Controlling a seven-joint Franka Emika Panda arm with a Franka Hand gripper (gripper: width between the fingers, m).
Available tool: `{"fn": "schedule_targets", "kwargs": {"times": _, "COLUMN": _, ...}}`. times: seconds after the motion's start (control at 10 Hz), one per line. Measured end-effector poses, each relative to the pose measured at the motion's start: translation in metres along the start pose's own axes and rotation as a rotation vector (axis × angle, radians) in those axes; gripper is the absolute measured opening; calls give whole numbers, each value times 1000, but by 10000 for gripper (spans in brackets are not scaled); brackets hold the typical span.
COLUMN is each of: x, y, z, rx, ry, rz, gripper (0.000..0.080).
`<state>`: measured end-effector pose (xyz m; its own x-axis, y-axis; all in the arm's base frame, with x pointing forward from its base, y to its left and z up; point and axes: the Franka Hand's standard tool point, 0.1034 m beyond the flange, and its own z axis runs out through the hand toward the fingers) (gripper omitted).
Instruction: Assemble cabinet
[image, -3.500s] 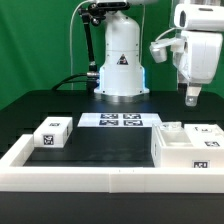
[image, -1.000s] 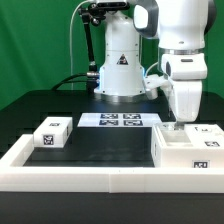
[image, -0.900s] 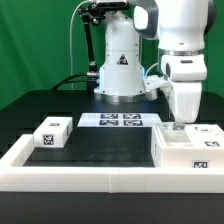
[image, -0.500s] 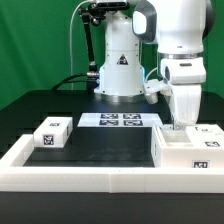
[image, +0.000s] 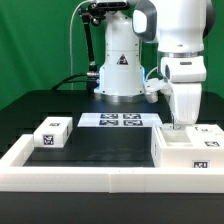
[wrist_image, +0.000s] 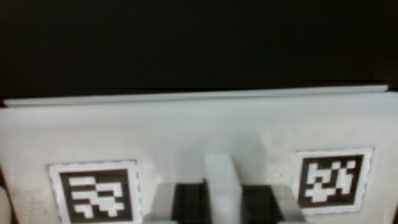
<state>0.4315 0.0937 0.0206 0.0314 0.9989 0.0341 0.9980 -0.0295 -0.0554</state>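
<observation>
The cabinet (image: 188, 150) is a large white box with tags, standing at the exterior view's right against the front rail. My gripper (image: 178, 124) is down on its top, the fingertips hidden behind its upper edge. In the wrist view a white face (wrist_image: 196, 125) fills the lower part of the picture, with two tags on it. My gripper (wrist_image: 219, 192) has its two dark fingers (wrist_image: 185, 202) on either side of a thin white ridge, pressed against it.
A small white tagged block (image: 50, 133) lies at the exterior view's left. The marker board (image: 120, 121) lies at the back middle. A long white rail (image: 80, 178) borders the front and sides. The robot base (image: 120, 60) stands behind.
Since 3.5 s ago the arm has come down from the upper right onto the cabinet. Over the last second it has barely moved.
</observation>
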Motion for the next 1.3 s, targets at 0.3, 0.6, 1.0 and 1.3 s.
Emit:
{"fn": "schedule_targets", "kwargs": {"times": 0.3, "x": -9, "y": -5, "z": -25, "rx": 31, "ry": -54, "rz": 68, "gripper": 68}}
{"fn": "schedule_targets", "kwargs": {"times": 0.6, "x": -15, "y": -22, "z": -35, "rx": 55, "ry": -86, "rz": 107, "gripper": 68}}
{"fn": "schedule_targets", "kwargs": {"times": 1.0, "x": -38, "y": 15, "z": -55, "rx": 52, "ry": -91, "rz": 48, "gripper": 69}}
{"fn": "schedule_targets", "kwargs": {"times": 1.3, "x": -36, "y": 34, "z": -60, "rx": 42, "ry": -88, "rz": 51, "gripper": 69}}
